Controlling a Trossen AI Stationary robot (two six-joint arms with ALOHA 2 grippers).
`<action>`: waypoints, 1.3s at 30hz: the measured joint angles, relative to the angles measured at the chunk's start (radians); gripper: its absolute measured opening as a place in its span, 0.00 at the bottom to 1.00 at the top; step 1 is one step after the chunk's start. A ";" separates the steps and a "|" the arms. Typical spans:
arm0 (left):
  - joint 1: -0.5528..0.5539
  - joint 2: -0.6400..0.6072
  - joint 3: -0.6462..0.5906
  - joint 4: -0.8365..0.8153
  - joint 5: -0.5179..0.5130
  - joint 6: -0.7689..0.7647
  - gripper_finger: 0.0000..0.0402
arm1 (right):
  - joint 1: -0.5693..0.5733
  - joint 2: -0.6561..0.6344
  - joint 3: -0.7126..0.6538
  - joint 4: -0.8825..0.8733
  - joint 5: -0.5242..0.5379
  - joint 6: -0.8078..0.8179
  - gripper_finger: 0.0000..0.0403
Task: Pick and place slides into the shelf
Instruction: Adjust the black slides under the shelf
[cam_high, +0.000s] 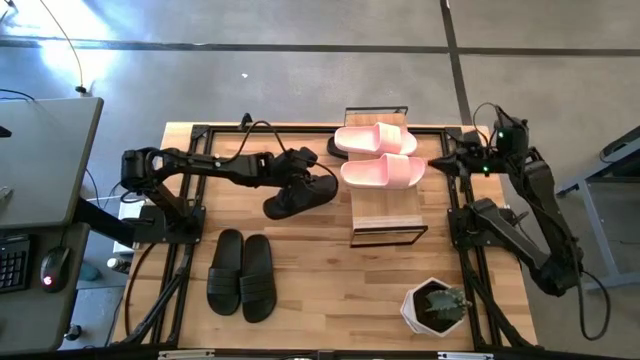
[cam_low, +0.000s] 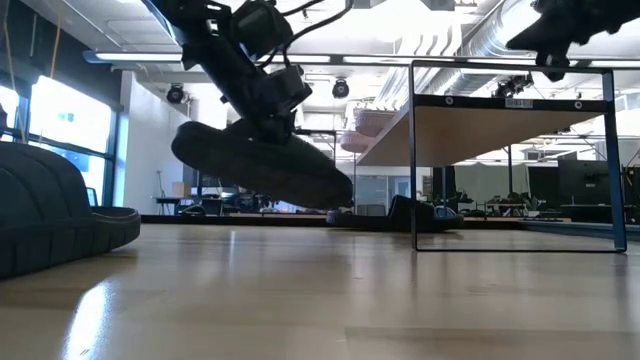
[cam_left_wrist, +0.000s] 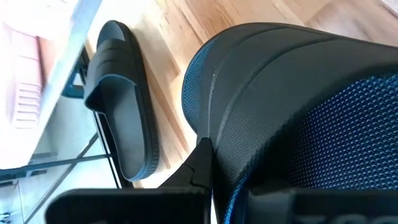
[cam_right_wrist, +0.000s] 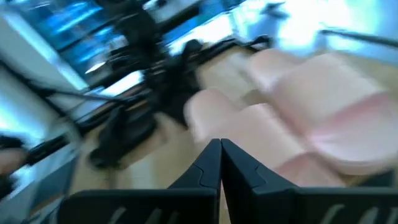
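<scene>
My left gripper (cam_high: 300, 178) is shut on a black slide (cam_high: 298, 202), which hangs tilted above the table (cam_low: 260, 165) to the left of the shelf (cam_high: 385, 215). A pink pair of slides (cam_high: 378, 155) lies on the shelf's wooden top. Another black slide (cam_left_wrist: 121, 112) lies flat on the table beside the shelf's frame. A black pair (cam_high: 240, 275) rests side by side near the table's front left. My right gripper (cam_right_wrist: 221, 155) is shut with nothing between its fingers, raised at the shelf's right, near the pink pair. My left gripper holds the black slide at its wide strap (cam_left_wrist: 249, 68), coming from the table's left and slanting down. One finger (cam_left_wrist: 200, 163) shows against the strap's outer side; the other is hidden by the slide. The slide hangs clear of the table, its sole tilted.
A white pot with a green plant (cam_high: 435, 305) stands at the front right. The black frame rails (cam_high: 190, 250) run along the table's sides. Bare wood (cam_high: 340, 290) lies between the black pair and the pot.
</scene>
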 joint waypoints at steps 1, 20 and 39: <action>0.000 0.000 0.000 0.008 0.002 -0.003 0.00 | 0.011 -0.015 0.000 -0.015 -0.018 -0.009 0.00; -0.001 0.000 0.000 0.065 0.012 -0.078 0.00 | 0.025 -0.502 -0.004 0.539 -0.114 0.670 0.00; -0.016 0.000 0.000 0.067 0.009 -0.131 0.00 | 0.155 -0.260 -0.341 1.572 -0.076 1.144 0.00</action>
